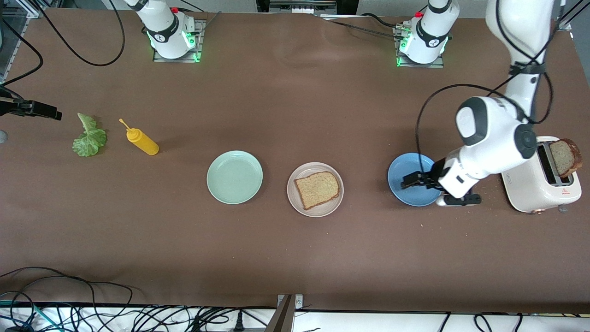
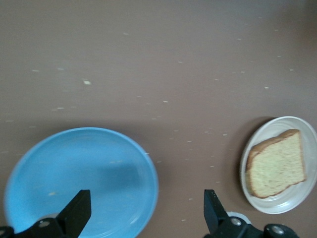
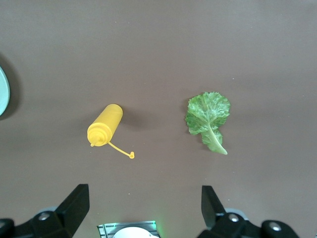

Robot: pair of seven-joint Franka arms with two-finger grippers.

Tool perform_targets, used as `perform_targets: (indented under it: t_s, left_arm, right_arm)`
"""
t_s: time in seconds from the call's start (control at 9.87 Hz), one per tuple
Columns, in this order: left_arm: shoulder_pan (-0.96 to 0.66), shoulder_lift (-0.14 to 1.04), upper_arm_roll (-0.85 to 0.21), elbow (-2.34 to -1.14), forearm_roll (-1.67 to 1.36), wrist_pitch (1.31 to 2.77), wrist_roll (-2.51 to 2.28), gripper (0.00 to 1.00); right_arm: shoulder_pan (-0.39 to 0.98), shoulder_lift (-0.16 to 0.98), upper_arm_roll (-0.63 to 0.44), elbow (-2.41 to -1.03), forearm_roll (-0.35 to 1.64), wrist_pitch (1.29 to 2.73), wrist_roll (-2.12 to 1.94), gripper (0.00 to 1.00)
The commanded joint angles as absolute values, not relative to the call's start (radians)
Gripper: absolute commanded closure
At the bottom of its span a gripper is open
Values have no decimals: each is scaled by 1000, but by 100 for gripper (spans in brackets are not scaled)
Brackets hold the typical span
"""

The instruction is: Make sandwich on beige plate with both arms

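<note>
From the front we see the left pincer [image 1: 411,180] hanging low over the blue plate [image 1: 405,190], its fingers spread and holding nothing. The beige plate [image 1: 315,189] sits well apart from that pincer, toward the right arm's end of the surface, with one slice of bread [image 1: 317,188] lying flat on it. A mint green plate [image 1: 234,176] lies just past the beige one the same way. A second slice [image 1: 565,157] stands in the toaster [image 1: 540,180] at the left arm's end. The lettuce leaf [image 1: 89,137] and a yellow squeeze bottle [image 1: 142,140] lie near the right arm's end; the right pincer is at the edge of this view. In the left wrist view, we see the left pincer's fingertips [image 2: 79,210] wide apart above the blue plate [image 2: 74,173], with the beige plate [image 2: 287,166] and its bread [image 2: 276,163] off to one side. In the right wrist view, the right pincer [image 3: 143,210] stands released and empty, high over the surface, and the lettuce leaf [image 3: 208,116] and the bottle [image 3: 105,125] lie side by side below it, apart from each other.
</note>
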State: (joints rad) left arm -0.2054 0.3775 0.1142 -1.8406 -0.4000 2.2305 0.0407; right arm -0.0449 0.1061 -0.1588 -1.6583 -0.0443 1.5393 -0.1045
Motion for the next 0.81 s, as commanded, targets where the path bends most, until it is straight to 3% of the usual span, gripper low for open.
perform_targets:
  t_s: [0.0, 0.51, 0.71]
  left_arm:
    - [-161, 308, 127, -1865, -298, 2189, 44, 0]
    - [-111, 184, 159, -1842, -92, 2175, 46, 0]
    - [-101, 132, 163, -1823, -28, 2093, 48, 0]
  right_arm:
    - [-51, 101, -156, -1652, -41, 1525, -121, 0]
    - [-51, 100, -156, -1652, -41, 1525, -121, 0]
    - [-51, 101, -156, -1652, -41, 1525, -121, 0]
